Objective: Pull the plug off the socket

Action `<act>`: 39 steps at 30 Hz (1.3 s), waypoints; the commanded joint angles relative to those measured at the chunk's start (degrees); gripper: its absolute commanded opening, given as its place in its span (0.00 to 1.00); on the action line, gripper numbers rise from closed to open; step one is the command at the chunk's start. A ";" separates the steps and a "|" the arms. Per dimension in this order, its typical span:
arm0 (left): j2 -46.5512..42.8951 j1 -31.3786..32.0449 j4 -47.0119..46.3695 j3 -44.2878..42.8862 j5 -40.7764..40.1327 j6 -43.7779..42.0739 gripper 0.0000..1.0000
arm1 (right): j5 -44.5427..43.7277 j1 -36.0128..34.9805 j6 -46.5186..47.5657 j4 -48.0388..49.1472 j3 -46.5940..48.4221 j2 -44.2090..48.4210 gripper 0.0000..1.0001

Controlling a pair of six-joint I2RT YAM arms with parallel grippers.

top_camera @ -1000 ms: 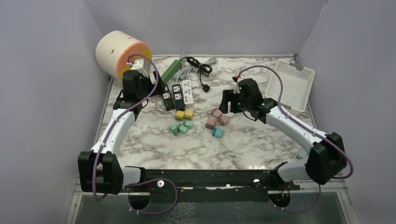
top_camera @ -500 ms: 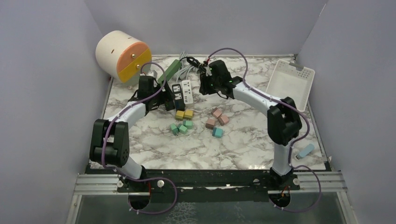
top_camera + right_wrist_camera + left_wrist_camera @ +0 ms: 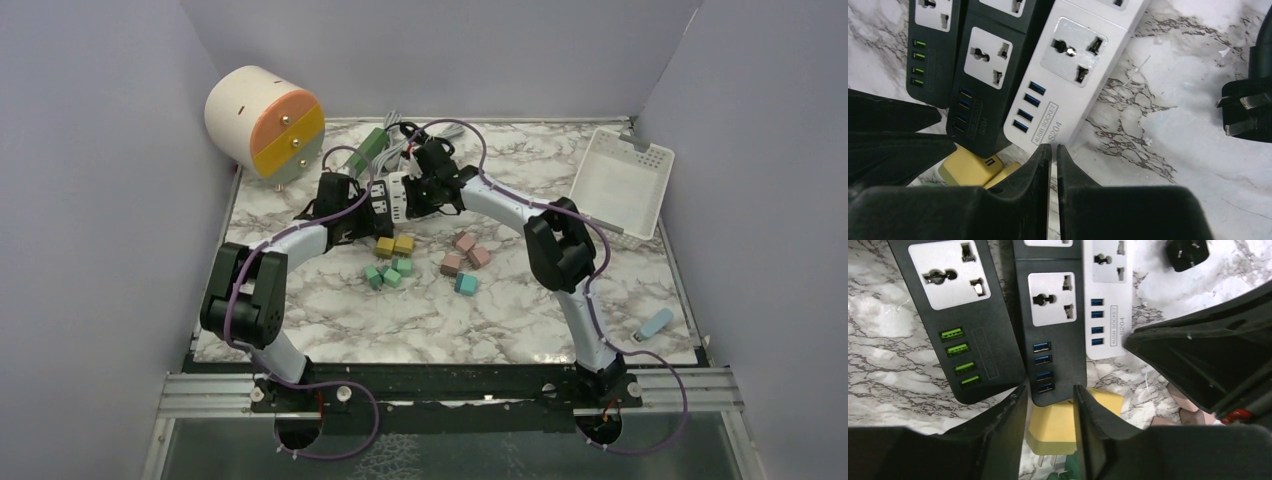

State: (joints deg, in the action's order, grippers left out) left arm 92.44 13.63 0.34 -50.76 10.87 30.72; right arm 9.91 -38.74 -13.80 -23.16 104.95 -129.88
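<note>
1. Looking through the right wrist camera, you see the right gripper (image 3: 1054,147) clenched, its two fingers pressed almost flat together with only a slit between them and nothing in them.
2. Its tips hang over the near end of the white power strip (image 3: 1068,75), right by the row of blue ports.
3. Your black plug (image 3: 1255,112) lies on the marble table (image 3: 1173,165) to the right of that strip and apart from it. Its metal prongs are bare and point left, so it is out of the socket.
4. Now the left gripper (image 3: 1049,390): its jaws stand a little apart with a narrow gap, grasping nothing, and a yellow plug (image 3: 1058,427) shows through the gap.
5. Those tips sit over the near end of the black strip with blue ports (image 3: 1055,315), which lies side by side between the black strip with green ports (image 3: 963,315) and the white one.
6. From above, you have both arms meeting over the strips at the far middle of the table, with coloured things (image 3: 465,250) nearer you, the drum (image 3: 262,120) at far left and the white tray (image 3: 620,180) at far right.
</note>
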 commanded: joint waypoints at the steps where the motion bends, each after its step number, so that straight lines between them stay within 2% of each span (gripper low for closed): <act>1: 2.49 -0.09 -0.20 -1.18 -0.77 -0.66 0.37 | 2.87 -0.97 1.09 -3.54 2.52 -1.82 0.13; 7: 7.94 -0.08 0.86 -5.04 -0.59 -2.28 0.26 | 3.11 -1.07 1.84 -6.51 0.98 -0.53 0.13; 13: 11.20 -0.18 0.49 -6.92 -0.75 -1.99 0.22 | 3.26 -1.14 1.72 -6.75 -0.11 0.54 0.13; 20: 16.32 -0.36 0.82 -11.44 -2.61 -2.16 0.22 | 2.61 -1.10 1.82 -7.01 5.27 -4.03 0.13; 27: 18.41 -2.66 1.87 -14.69 -5.62 -3.31 0.22 | 2.95 -1.05 3.14 -8.23 16.46 -9.83 0.14; 29: 16.47 -3.22 1.26 -15.56 -5.63 -4.39 0.22 | 3.68 -0.80 3.24 -6.84 15.72 -6.86 0.18; 31: 14.14 -3.32 0.99 -17.31 -5.32 -6.60 0.22 | 7.31 0.20 2.71 0.80 8.51 -0.04 0.24; 33: 11.06 -3.30 0.92 -18.87 -4.81 -9.08 0.26 | 11.78 2.27 1.06 11.20 -1.64 8.09 0.41; 35: 7.56 -3.43 0.36 -20.00 -4.38 -11.36 0.37 | 14.33 4.77 -1.16 18.84 -9.07 15.16 0.59; 37: 3.75 -3.45 0.75 -21.41 -4.74 -13.45 0.57 | 14.39 6.53 -2.76 23.06 -14.14 20.75 0.75; 39: 0.15 -3.48 0.94 -22.35 -5.14 -15.25 0.70 | 13.32 7.80 -3.02 23.33 -15.70 24.14 0.79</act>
State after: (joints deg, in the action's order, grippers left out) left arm 102.85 10.68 3.64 -68.60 8.84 21.56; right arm 20.75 -34.13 -14.52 -12.60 92.03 -114.78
